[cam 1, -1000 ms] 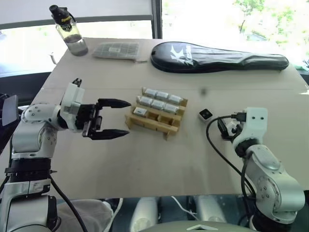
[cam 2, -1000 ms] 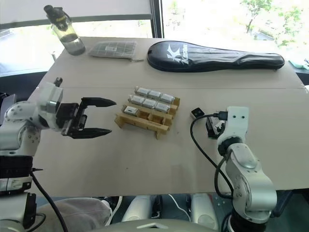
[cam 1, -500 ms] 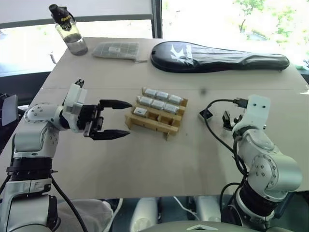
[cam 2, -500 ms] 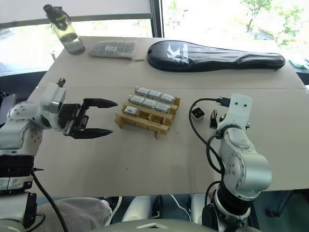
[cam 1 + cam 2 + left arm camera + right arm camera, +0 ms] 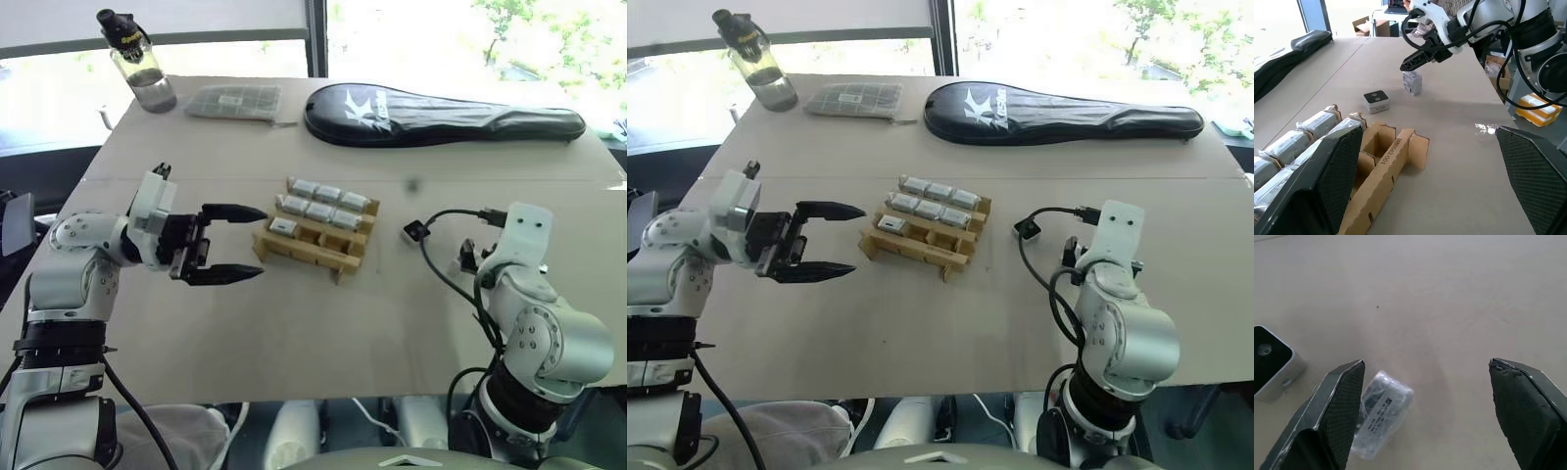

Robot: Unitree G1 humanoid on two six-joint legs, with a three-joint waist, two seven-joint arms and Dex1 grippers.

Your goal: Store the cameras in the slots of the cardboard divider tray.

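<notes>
Your left gripper point(image 5: 233, 243) is hovering just left of the cardboard tray point(image 5: 315, 238), fingers spread wide and holding nothing. Seven cameras point(image 5: 323, 211) are sitting in the tray's slots. Your right gripper point(image 5: 1409, 63) is hanging right of the tray, fingers wide apart and empty, above a wrapped camera point(image 5: 1382, 411); a bare camera point(image 5: 415, 232) is lying between that one and the tray.

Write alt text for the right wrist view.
The right gripper, open, hangs over a tan table, with a plastic-wrapped camera lying beside one finger. A bare camera with its black lens face up sits apart from it.
</notes>
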